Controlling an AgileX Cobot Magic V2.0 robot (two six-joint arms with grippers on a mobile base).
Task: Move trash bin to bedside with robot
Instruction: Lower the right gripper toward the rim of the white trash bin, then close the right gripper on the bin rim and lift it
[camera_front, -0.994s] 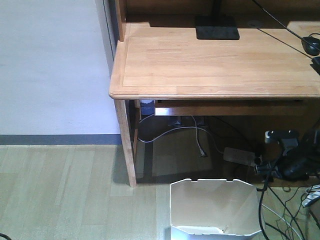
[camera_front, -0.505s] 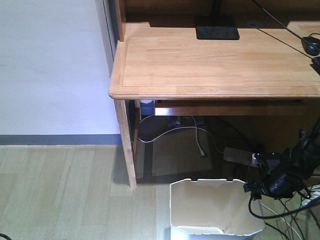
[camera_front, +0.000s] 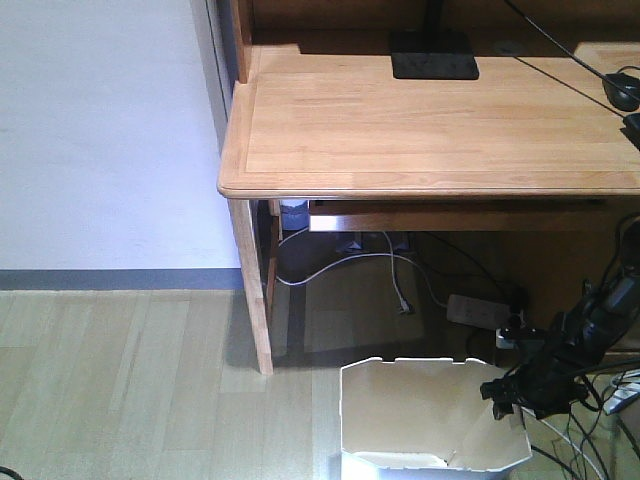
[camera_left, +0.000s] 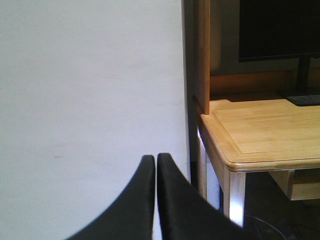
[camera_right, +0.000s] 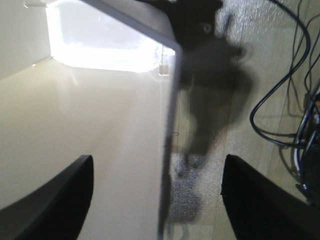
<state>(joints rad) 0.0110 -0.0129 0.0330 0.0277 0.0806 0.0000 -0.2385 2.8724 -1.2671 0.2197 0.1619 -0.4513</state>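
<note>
Trash bin (camera_front: 420, 410): stands on the floor (camera_front: 120, 380) at 6 o'clock in the front view, just in front of the table (camera_front: 430, 130); no bed is in view.
Handling: likely light, with thin walls that flex; the smooth plastic may slip or buckle under a hard pinch.
Hold: the rim wall at the bin's 3 o'clock side, gripped deep.
Right gripper (camera_right: 157, 160): jaws spread wide and straddling that wall, gripping nothing.
Left gripper (camera_left: 155, 165): jaws pressed together, empty.
Hazard: cables (camera_front: 580, 440) lie at the bin's 4 o'clock.
</note>
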